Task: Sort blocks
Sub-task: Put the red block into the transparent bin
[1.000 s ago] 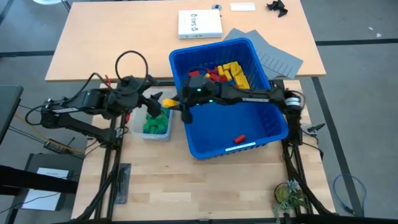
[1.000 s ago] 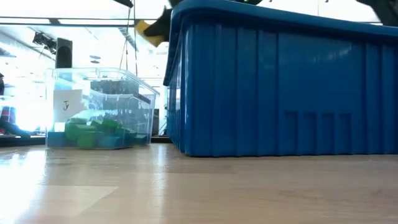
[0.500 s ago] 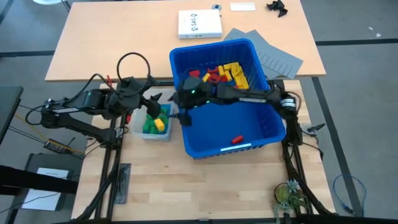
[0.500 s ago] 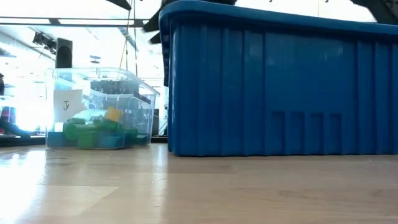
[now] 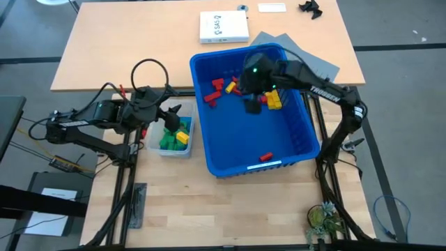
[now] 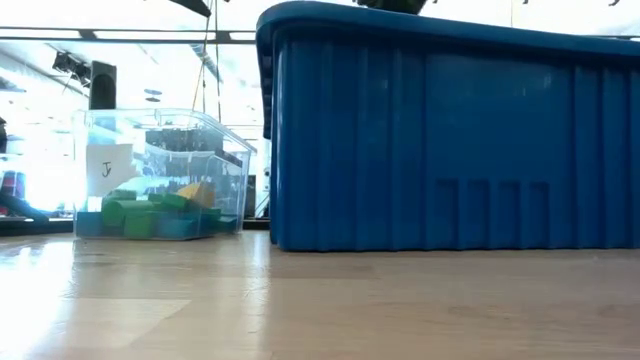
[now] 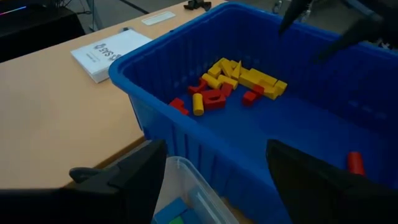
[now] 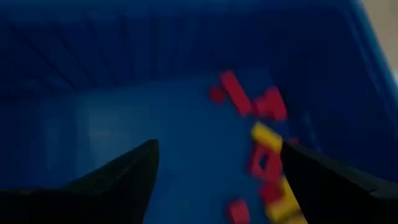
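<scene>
We are partway: green and yellow blocks (image 5: 174, 137) are lying in the clear tub (image 5: 150, 145), red and yellow ones are waiting in the blue bin (image 5: 286, 146). Our right gripper (image 5: 252, 103) is hovering there, fingers wide, empty; our left gripper (image 5: 169, 116), open and empty, is hanging above the tub.

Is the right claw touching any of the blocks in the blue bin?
Apart. The right wrist view shows the right claw open and empty, with bare bin floor between its fingers and the red and yellow blocks lying beyond them.
</scene>
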You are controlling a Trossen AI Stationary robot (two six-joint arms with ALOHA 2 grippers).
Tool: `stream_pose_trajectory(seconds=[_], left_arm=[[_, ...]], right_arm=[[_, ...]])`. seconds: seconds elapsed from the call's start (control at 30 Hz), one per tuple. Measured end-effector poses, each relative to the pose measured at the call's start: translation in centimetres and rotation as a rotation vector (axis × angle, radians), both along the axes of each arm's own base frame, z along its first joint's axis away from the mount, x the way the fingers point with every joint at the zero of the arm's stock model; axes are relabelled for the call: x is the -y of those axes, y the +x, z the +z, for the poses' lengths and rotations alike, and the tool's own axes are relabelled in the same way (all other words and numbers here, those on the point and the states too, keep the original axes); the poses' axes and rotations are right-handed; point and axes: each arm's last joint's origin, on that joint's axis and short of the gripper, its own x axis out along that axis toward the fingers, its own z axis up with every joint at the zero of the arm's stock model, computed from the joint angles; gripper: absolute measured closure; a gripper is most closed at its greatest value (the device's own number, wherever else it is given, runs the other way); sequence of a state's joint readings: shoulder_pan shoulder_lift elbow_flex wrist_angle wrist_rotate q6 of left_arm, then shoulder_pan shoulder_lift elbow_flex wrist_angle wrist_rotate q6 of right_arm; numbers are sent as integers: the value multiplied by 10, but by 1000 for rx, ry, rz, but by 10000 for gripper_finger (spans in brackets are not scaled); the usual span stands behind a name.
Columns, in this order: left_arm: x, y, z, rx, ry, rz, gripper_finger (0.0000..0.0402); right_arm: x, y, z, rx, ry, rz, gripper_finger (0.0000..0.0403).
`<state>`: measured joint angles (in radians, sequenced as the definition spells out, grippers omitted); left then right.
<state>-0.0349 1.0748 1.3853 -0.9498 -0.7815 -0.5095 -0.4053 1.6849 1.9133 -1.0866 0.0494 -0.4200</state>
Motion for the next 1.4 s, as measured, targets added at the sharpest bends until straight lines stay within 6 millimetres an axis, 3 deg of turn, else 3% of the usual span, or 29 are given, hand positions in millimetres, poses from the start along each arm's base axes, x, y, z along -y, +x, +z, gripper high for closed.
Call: stream_pose_trajectory(seconds=[0.2, 0.47, 0.7, 0.97, 1.1, 1.27, 1.4], left_arm=[[0, 2, -1, -6, 2, -1, 115], [0, 2, -1, -6, 3, -2, 115], [0, 3, 0, 1, 4, -3, 115], [0, 3, 0, 4, 4, -3, 115], [0, 3, 0, 5, 4, -3, 115], [0, 3, 0, 5, 4, -3, 115], [0, 3, 0, 7, 4, -3, 115]], right_arm=[[47, -28, -19, -105, 56, -161, 87], [103, -53, -93, -182, 107, -162, 88], [109, -57, -153, -242, 1, 42, 95], [111, -54, -182, -178, -141, 99, 96], [118, -56, -195, -179, -128, 88, 96], [131, -56, -229, -248, -37, 57, 96], [135, -54, -244, -298, -8, 42, 99]])
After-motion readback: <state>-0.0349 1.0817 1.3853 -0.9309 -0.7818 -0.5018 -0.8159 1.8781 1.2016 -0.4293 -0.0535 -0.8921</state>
